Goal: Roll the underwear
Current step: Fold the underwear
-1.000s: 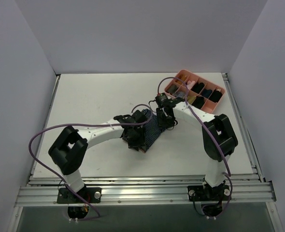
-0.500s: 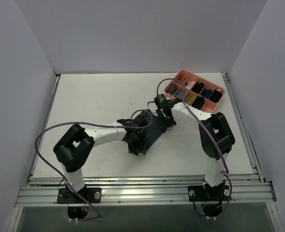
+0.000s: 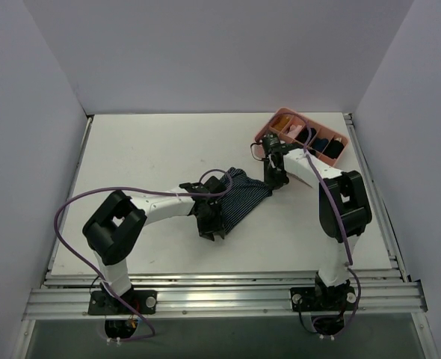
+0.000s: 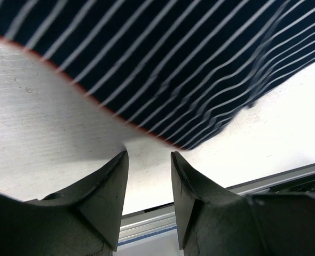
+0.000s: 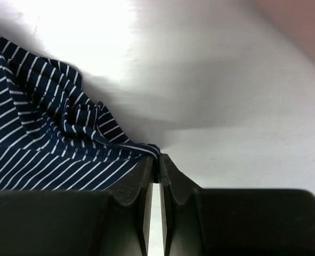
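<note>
Top external: right gripper (image 3: 270, 182) (pinching a corner) has stretched underwear (image 3: 243, 197) rightward.

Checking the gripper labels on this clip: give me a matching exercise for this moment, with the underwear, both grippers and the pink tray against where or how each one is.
Column one:
1. underwear
2. left gripper
3. right gripper
4. pink tray

Column two:
A. at the far right corner of the table
B. jaws apart, nothing between them, cloth edge just ahead
C. pinched shut on a corner of the striped cloth
D. lying mid-table between the two arms

Pairs: 1-D, 2-B, 3-C, 4-A
</note>
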